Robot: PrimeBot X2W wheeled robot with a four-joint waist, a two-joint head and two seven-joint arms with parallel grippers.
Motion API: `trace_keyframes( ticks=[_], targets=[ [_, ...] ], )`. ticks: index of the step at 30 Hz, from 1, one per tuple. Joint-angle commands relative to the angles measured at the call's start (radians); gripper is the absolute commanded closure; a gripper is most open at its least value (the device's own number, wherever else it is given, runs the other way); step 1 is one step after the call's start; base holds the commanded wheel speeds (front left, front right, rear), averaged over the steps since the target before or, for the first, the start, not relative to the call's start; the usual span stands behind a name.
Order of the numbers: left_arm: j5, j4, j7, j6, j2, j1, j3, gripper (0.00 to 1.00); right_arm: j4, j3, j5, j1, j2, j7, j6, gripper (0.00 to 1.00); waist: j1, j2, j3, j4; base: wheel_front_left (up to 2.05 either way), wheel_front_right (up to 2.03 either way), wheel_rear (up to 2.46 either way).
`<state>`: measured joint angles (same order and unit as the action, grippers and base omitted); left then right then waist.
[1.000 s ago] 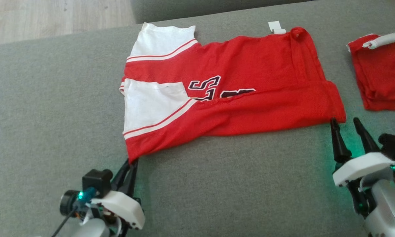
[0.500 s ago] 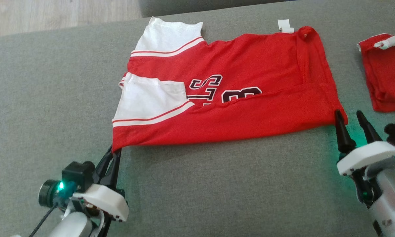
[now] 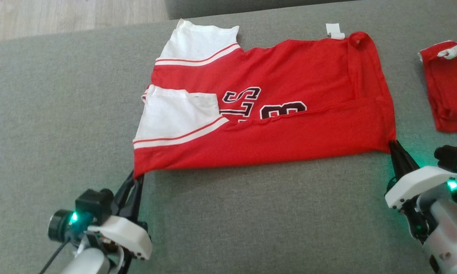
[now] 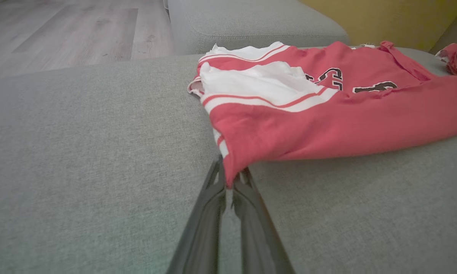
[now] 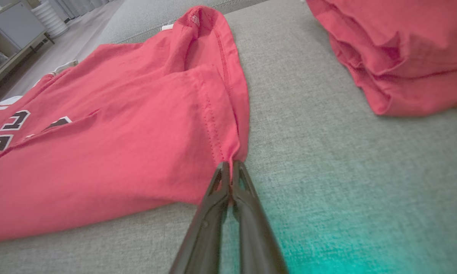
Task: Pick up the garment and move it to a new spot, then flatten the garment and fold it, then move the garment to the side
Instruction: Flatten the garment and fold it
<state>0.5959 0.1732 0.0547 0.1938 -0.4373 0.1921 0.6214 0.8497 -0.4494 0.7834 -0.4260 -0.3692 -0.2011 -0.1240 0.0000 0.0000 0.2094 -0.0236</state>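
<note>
A red garment (image 3: 289, 87) with white sleeves and dark lettering lies spread on the grey cushion (image 3: 251, 213), its near side folded over along its length. My left gripper (image 3: 136, 176) is shut on the garment's (image 4: 327, 121) near left corner, the cloth pinched between the fingertips (image 4: 230, 182). My right gripper (image 3: 393, 144) is shut on the near right corner of the garment (image 5: 118, 125), the hem caught between its fingertips (image 5: 230, 164). Both corners sit low on the cushion.
A second red folded cloth (image 3: 449, 87) with a white tab lies at the far right, close to my right arm; in the right wrist view this cloth (image 5: 400, 49) is at the upper right. Wooden floor (image 3: 61, 15) lies beyond the cushion's far left edge.
My right gripper was open beside the near right corner and has now shut on it. My left gripper stayed shut on its corner, drawing the near edge straighter. The camera shifted slightly.
</note>
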Motion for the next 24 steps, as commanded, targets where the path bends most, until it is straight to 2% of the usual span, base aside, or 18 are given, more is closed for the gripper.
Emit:
trace_keyframes(
  ticks=[1,6,13,19,23,24],
  targets=[
    [-0.009,-0.034,0.012,0.002,-0.032,0.0,-0.03,1.0,-0.009,-0.026,0.013,-0.015,-0.031,-0.006,-0.007,1.0,0.0,0.0,-0.004,0.001,0.0,0.0,0.0],
    [-0.002,-0.053,0.014,-0.012,-0.026,-0.042,-0.001,1.0,-0.02,-0.051,0.015,0.012,-0.08,-0.039,-0.007,1.0,0.0,0.0,-0.027,0.018,0.0,0.0,0.0],
    [0.022,-0.13,0.032,-0.002,-0.031,-0.164,0.024,1.0,-0.108,-0.087,0.034,0.133,-0.184,-0.045,-0.007,1.0,0.0,0.0,-0.064,0.038,0.0,0.0,0.0],
    [0.035,-0.186,0.05,0.01,-0.055,-0.242,0.026,1.0,-0.218,-0.051,0.068,0.282,-0.28,-0.025,-0.007,1.0,0.0,0.0,-0.075,0.058,0.0,0.0,0.0],
    [0.067,-0.206,0.021,0.006,-0.061,-0.277,0.034,1.0,-0.291,-0.008,0.057,0.364,-0.325,0.001,-0.007,1.0,0.0,0.0,-0.072,0.054,0.0,0.0,0.0],
    [0.073,-0.208,0.01,0.004,-0.063,-0.282,0.038,1.0,-0.316,-0.012,0.044,0.378,-0.331,0.015,-0.007,0.71,0.0,0.0,-0.071,0.051,0.0,0.0,0.0]
  ],
)
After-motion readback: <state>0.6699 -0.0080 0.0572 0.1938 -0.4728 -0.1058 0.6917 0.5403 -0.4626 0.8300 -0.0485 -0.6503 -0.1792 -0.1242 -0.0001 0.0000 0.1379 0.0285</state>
